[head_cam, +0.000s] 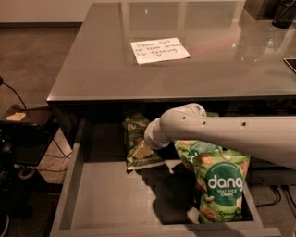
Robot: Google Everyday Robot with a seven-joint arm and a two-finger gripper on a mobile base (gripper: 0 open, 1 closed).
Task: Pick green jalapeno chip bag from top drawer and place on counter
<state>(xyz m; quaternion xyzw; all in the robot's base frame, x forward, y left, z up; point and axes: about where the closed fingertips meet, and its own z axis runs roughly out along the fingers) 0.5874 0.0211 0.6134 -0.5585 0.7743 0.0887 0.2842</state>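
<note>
The green jalapeno chip bag [137, 139], small and dark olive, lies at the back of the open top drawer [106, 199], partly under the counter's edge. The white arm reaches in from the right. The gripper [151, 140] at its end is over the bag's right side, mostly hidden behind the arm's wrist. I cannot tell whether it touches the bag. The glossy grey counter [92, 69] above carries a white handwritten note [159, 50].
Two brighter green "dang" rice chip bags [219, 187] stand in the drawer's right half, below the arm. Left of the drawer are a dark low stand [25, 134] and cables on the floor. A dark object [283, 13] sits at the counter's far right corner.
</note>
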